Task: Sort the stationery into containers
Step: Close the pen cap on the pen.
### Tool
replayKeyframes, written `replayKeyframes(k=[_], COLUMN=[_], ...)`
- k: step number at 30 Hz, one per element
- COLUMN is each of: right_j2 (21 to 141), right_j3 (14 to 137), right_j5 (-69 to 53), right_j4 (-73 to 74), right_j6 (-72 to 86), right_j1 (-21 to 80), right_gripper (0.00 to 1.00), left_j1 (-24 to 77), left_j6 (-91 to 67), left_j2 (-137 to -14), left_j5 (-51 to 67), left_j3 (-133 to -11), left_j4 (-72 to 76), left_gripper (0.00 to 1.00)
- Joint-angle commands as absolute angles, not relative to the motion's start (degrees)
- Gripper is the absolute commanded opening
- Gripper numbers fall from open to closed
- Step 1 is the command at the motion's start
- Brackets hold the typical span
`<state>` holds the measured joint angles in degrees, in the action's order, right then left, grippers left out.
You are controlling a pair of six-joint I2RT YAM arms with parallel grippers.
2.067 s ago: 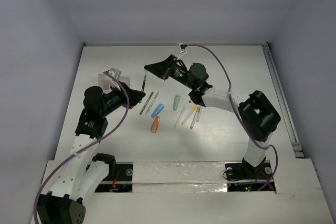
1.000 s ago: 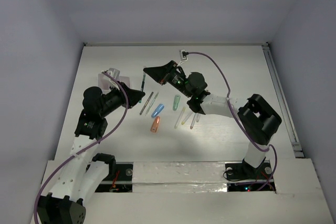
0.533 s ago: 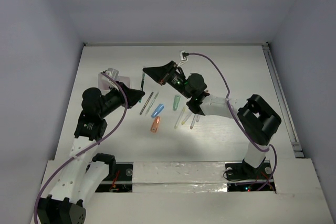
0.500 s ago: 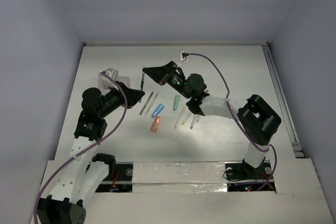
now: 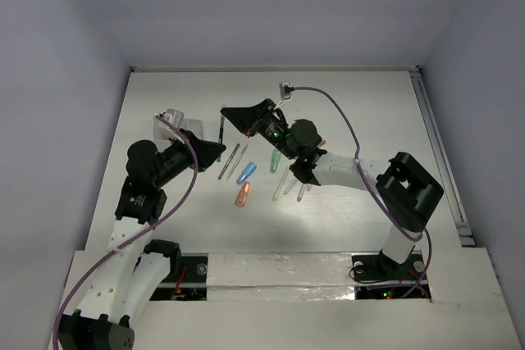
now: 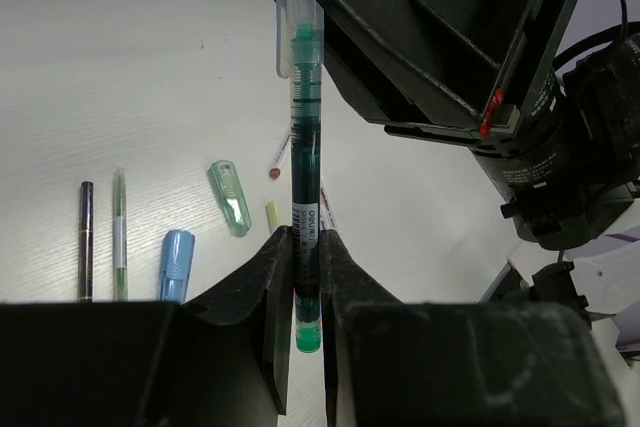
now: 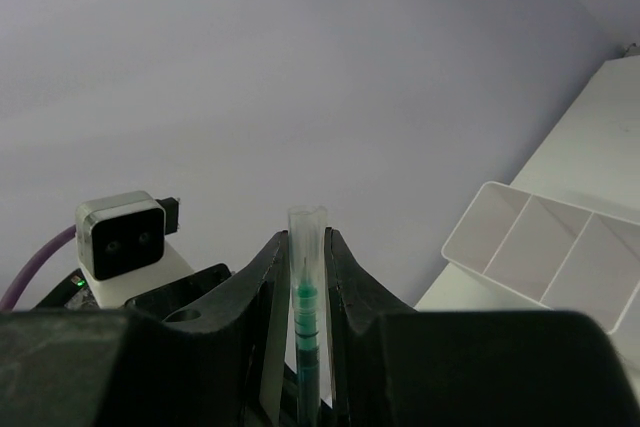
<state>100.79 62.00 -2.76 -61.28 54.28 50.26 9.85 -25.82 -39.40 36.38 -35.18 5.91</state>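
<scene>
Between the closed fingers of the left gripper (image 6: 307, 247), the lower end of a green pen (image 6: 303, 147) is clamped upright; the right gripper (image 7: 305, 245) pinches its clear top end (one pen, two holds). Right of the left fingers lie a green marker (image 6: 230, 197) and a blue marker (image 6: 176, 265). The white tray (image 7: 512, 247) sits left of the right fingers.

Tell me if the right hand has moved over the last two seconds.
Yes. The right hand, shut on the green pen, has drifted toward the near edge: its wrist now sits against the green marker in the top view, where a gap showed before.
</scene>
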Motion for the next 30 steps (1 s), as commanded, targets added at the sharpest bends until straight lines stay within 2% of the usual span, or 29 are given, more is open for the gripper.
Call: replayKeyframes(k=[1, 30], right_j2=[98.4, 96.9], right_j3=[61.8, 61.3], right_j5=[-6.1, -14.2], right_j4=[-57.6, -42.3], right_j6=[50.7, 45.0], right_j1=[52.6, 53.6], right_gripper=[0.0, 0.0], left_j1=[8.9, 7.3], left_j6=[-24.6, -23.6], left_j2=[-38.8, -38.8], left_j5=[34.3, 33.8], left_j3=[-36.0, -37.4], left_j4=[9.8, 9.6], left_gripper=[0.0, 0.0])
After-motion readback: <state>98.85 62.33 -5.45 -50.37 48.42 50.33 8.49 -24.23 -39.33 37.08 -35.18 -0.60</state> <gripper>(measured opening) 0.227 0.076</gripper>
